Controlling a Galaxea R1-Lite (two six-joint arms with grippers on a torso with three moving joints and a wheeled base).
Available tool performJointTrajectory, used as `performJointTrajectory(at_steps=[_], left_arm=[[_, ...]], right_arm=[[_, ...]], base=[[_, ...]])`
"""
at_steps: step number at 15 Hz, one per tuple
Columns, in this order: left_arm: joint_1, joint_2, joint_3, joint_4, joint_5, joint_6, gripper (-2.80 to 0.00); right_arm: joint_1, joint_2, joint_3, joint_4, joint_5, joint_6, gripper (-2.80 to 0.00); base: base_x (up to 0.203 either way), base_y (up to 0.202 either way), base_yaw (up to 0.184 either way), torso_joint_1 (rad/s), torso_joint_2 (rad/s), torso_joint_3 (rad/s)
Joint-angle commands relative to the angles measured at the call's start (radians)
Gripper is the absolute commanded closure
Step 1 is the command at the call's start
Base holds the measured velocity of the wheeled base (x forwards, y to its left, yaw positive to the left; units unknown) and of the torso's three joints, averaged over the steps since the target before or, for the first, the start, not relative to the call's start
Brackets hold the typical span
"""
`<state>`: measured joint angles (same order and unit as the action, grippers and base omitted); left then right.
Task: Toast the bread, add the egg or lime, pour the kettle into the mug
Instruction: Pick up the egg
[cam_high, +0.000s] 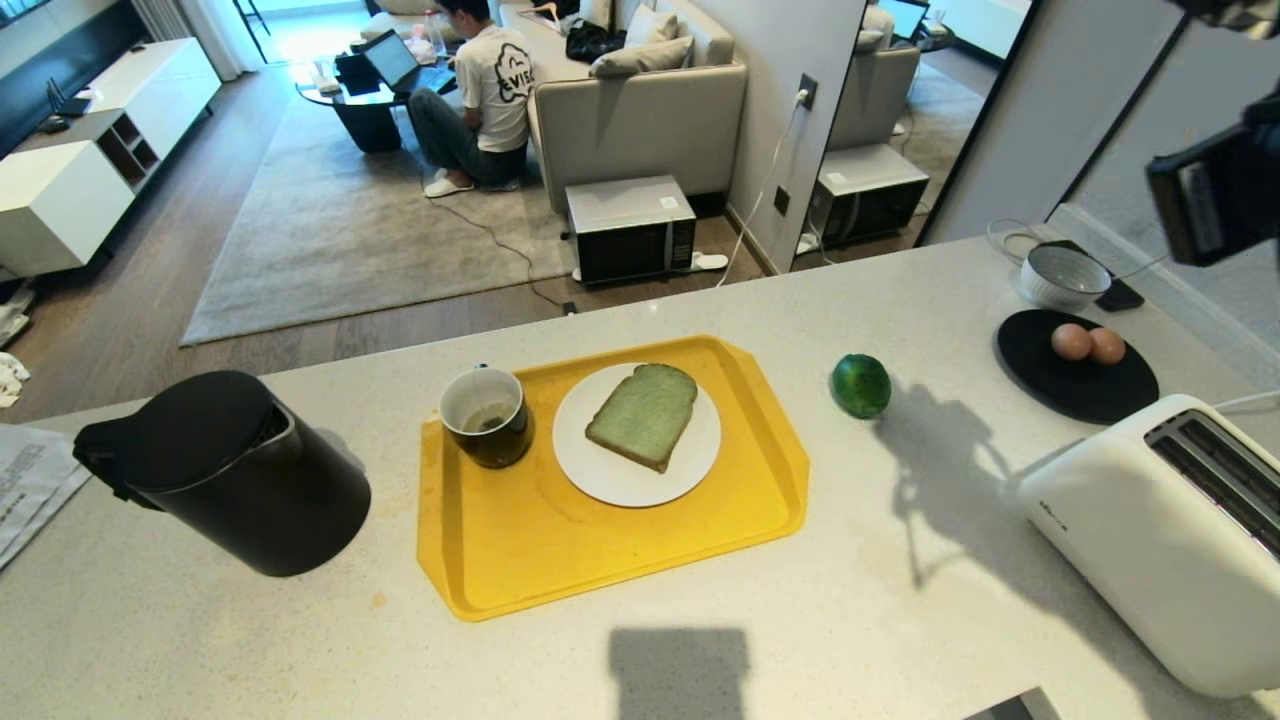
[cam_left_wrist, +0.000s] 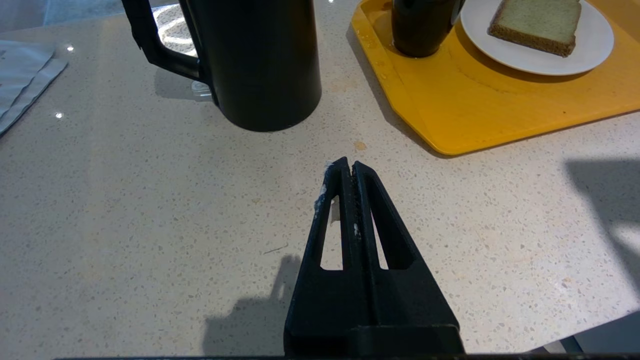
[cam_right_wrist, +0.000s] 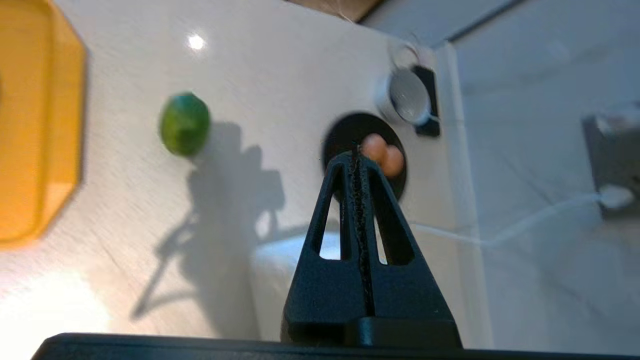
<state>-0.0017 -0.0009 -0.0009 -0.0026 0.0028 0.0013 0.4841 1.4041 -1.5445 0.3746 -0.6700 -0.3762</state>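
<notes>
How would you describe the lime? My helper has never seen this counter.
Find the yellow tray mid-counter. Right of it, alone on the bare stone, sits the lime: round, glossy, dark green, unlike the two pinkish eggs on the black plate beyond.

A pale speckled countertop (cam_high: 700, 640) is seen carrying a black kettle (cam_high: 235, 475) at the left, a yellow tray (cam_high: 520, 560) in the middle, a lime (cam_high: 860, 385) beside it, a black plate (cam_high: 1075, 385), a white bowl (cam_high: 1062, 276) and a white toaster (cam_high: 1165, 540) at the right.
</notes>
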Motion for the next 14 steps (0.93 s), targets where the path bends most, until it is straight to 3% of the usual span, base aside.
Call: performJointTrajectory(at_steps=[1,5,9,14], left_arm=[[0.000,0.001,0.001,-0.001,0.000,0.000,0.00],[0.000,0.001,-0.001,-0.001,0.000,0.000,0.00],[0.000,0.001,0.001,-0.001,0.000,0.000,0.00],[0.000,0.001,-0.001,-0.001,0.000,0.000,0.00]], right_arm=[[-0.104,-0.208,0.112,0.024,0.052,0.000,0.00],[-0.207,-0.484,0.433,0.034,0.174,0.134,0.00],[-0.349,-0.738,0.744,0.035,0.255,0.192,0.00],[-0.370,-1.021,0.954,0.041,0.317,0.201,0.00]], base=[[0.000,0.000,0.000,0.000,0.00,0.000],[0.000,0.000,0.000,0.000,0.00,0.000],[0.000,0.000,0.000,0.000,0.00,0.000],[0.000,0.000,0.000,0.000,0.00,0.000]])
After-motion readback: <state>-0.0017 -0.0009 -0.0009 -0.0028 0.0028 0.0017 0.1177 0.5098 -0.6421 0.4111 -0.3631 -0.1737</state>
